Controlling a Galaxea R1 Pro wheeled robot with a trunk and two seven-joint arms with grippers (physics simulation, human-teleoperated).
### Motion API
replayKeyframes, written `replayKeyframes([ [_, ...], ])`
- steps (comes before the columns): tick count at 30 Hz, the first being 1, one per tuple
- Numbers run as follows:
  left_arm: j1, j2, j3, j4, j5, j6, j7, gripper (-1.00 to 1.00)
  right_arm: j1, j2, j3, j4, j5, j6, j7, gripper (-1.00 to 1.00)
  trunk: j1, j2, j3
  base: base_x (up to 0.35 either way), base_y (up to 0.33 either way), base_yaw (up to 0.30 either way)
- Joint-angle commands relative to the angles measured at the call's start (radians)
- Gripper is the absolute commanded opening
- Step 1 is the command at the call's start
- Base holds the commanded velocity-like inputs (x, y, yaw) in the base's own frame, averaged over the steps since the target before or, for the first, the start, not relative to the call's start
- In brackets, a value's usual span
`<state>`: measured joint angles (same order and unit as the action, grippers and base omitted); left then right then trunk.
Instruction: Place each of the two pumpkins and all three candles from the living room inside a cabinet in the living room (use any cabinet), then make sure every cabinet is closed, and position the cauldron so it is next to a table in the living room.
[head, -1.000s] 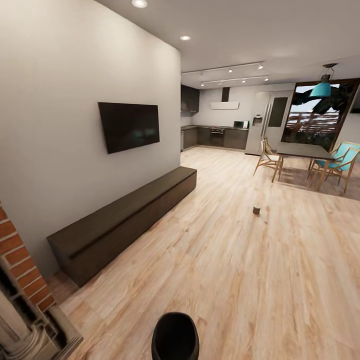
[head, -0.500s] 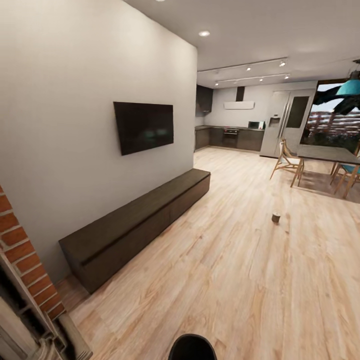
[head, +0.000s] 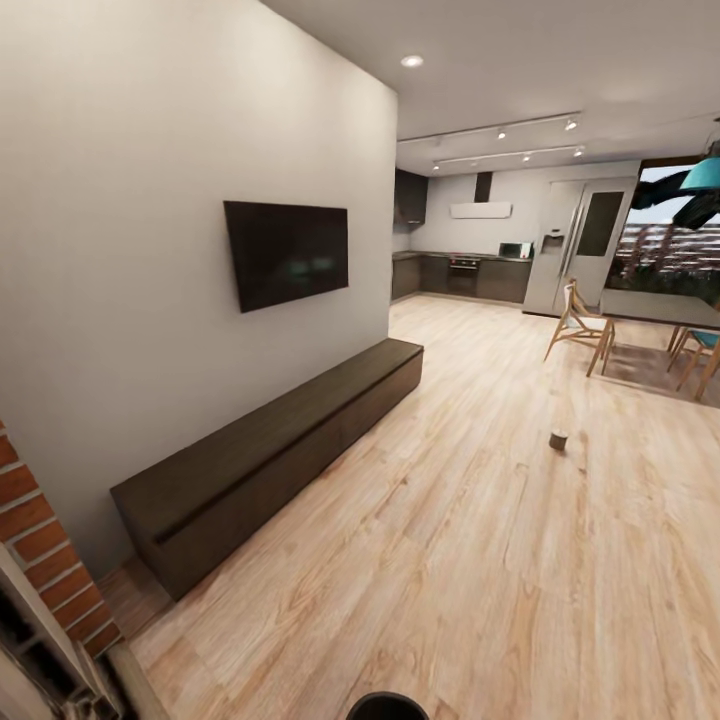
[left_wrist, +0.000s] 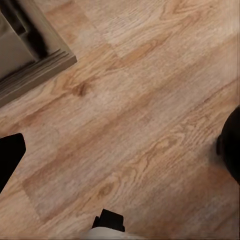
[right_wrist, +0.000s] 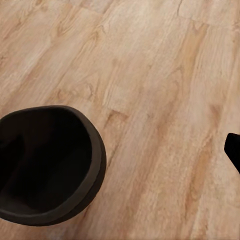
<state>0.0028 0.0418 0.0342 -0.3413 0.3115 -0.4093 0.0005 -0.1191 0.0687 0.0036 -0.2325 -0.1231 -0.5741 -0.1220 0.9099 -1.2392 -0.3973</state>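
While the cauldron (right_wrist: 47, 165) sits beside the right end effector (right_wrist: 232, 150) (grip state unreadable), the cabinet (head: 270, 450) lies beyond.

Both arms hang low with wrists turned toward the floor. One black finger (left_wrist: 10, 159) of the left gripper (left_wrist: 120, 156) juts into the left wrist view, with a black-and-white piece of the robot's body (left_wrist: 107, 224) near it. Of the right gripper (right_wrist: 120, 152), a single dark fingertip (right_wrist: 233, 150) shows. Whether either pair of jaws is parted cannot be told.
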Motion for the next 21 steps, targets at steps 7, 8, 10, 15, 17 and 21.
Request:
replayKeyframes([
  [7,-0.014,-0.024,-0.001,-0.257,-0.004,0.365,0.002,1.00,-0.017,0.005,0.000,-0.148,-0.015,0.083,-0.009,1.00,0.027,-0.050,-0.023,0.000,0.000,0.000],
  [8,-0.020,-0.030,-0.001,-0.306,-0.006,0.413,0.003,1.00,-0.037,0.006,-0.001,-0.174,-0.016,0.129,-0.012,1.00,0.031,-0.057,-0.026,0.000,0.000,0.000],
  [10,-0.056,-0.040,-0.002,-0.371,-0.007,0.494,0.024,1.00,-0.100,0.007,-0.001,-0.204,-0.016,0.240,-0.016,1.00,0.038,-0.071,-0.032,0.000,0.000,0.000],
  [15,-0.220,-0.085,-0.003,-0.410,-0.006,0.717,0.195,1.00,-0.276,0.032,-0.001,-0.224,-0.012,0.497,-0.029,1.00,0.058,-0.106,-0.048,0.000,0.000,0.000],
  [17,-0.293,-0.096,-0.003,-0.407,-0.005,0.789,0.227,1.00,-0.359,0.038,-0.001,-0.224,-0.013,0.601,-0.073,1.00,0.065,-0.120,-0.054,0.000,0.000,0.000],
  [21,-0.405,-0.127,-0.002,-0.341,-0.004,0.887,0.249,1.00,-0.492,0.041,-0.002,-0.222,-0.027,0.915,-0.180,1.00,0.081,-0.148,-0.067,0.000,0.000,0.000],
])
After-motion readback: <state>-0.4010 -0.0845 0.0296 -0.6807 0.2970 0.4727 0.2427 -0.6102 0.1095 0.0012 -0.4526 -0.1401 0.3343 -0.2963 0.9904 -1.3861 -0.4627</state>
